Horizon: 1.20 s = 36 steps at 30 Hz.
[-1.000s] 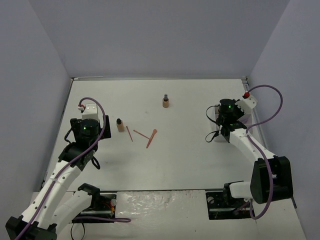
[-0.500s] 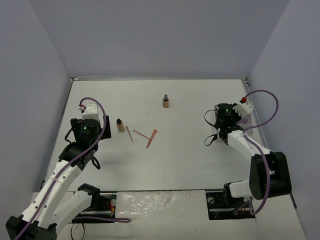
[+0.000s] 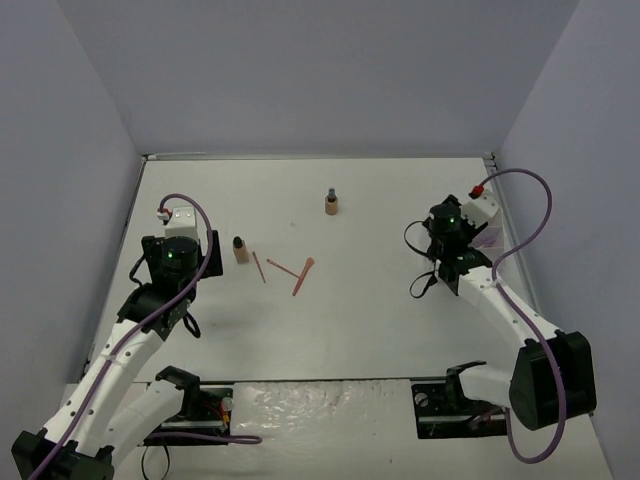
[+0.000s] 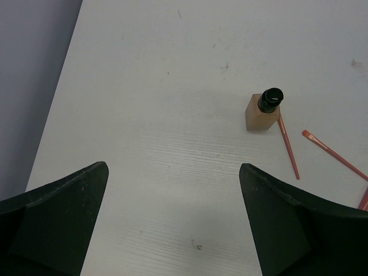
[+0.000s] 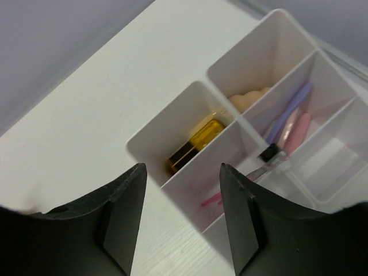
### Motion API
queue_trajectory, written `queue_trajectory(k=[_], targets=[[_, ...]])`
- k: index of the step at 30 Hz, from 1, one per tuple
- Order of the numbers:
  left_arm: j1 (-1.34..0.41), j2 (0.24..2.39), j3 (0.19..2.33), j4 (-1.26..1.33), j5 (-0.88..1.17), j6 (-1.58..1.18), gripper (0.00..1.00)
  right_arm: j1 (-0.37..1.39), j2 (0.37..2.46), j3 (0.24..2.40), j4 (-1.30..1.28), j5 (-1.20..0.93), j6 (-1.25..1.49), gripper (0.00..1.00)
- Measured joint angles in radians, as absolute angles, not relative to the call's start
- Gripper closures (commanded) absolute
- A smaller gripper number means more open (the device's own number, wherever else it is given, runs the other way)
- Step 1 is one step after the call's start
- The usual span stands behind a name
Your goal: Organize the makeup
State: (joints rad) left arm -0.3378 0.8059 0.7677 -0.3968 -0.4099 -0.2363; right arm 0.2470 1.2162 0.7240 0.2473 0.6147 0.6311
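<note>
Loose makeup lies left of centre: a tan bottle [image 3: 240, 250] [image 4: 263, 108] with a dark cap, and three thin pink sticks [image 3: 283, 269] [image 4: 288, 147] beside it. A second tan bottle [image 3: 331, 203] stands farther back. My left gripper [image 3: 178, 262] [image 4: 172, 230] is open over bare table, to the near left of the first bottle. My right gripper [image 3: 450, 235] [image 5: 181, 213] hangs open and empty over the white tray [image 5: 172, 115]. The tray holds a gold-black lipstick tube [image 5: 195, 144], a peach sponge [image 5: 247, 100], lilac and pink sticks [image 5: 290, 109] and a pink stick [image 5: 213, 201] in a middle compartment.
Grey walls close in the table on the left, back and right. The tray sits against the right wall, mostly hidden under my right arm in the top view. Both arm bases [image 3: 330, 410] stand at the near edge.
My right gripper's jaws have opened from shut, and its wrist has turned a little above the tray. The left arm and the loose items have not moved.
</note>
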Motion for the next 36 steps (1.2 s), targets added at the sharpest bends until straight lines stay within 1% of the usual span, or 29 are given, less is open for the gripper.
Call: queue_trajectory(k=[5, 10, 16, 23, 26, 29, 36], targets=[[-0.338, 0.806, 0.768, -0.395, -0.402, -0.236, 0.03, 0.346, 1.279, 0.914, 0.139, 0.426, 0.557, 0.46], [-0.338, 0.808, 0.768, -0.393, -0.396, -0.236, 0.03, 0.537, 1.447, 1.105, 0.030, 0.316, 0.537, 0.46], [-0.338, 0.808, 0.768, -0.393, -0.396, -0.236, 0.03, 0.744, 1.694, 1.203, -0.061, 0.270, 0.627, 0.46], [-0.338, 0.806, 0.768, -0.393, -0.397, -0.236, 0.03, 0.865, 1.921, 1.327, -0.144, 0.299, 0.755, 0.47], [-0.338, 0.802, 0.768, -0.394, -0.397, -0.236, 0.03, 0.887, 1.975, 1.367, -0.160, 0.312, 0.787, 0.51], [-0.338, 0.801, 0.768, -0.394, -0.397, -0.236, 0.03, 0.896, 2.015, 1.393, -0.170, 0.324, 0.812, 0.58], [-0.338, 0.796, 0.768, -0.394, -0.397, -0.236, 0.03, 0.899, 2.064, 1.401, -0.195, 0.382, 0.855, 0.69]])
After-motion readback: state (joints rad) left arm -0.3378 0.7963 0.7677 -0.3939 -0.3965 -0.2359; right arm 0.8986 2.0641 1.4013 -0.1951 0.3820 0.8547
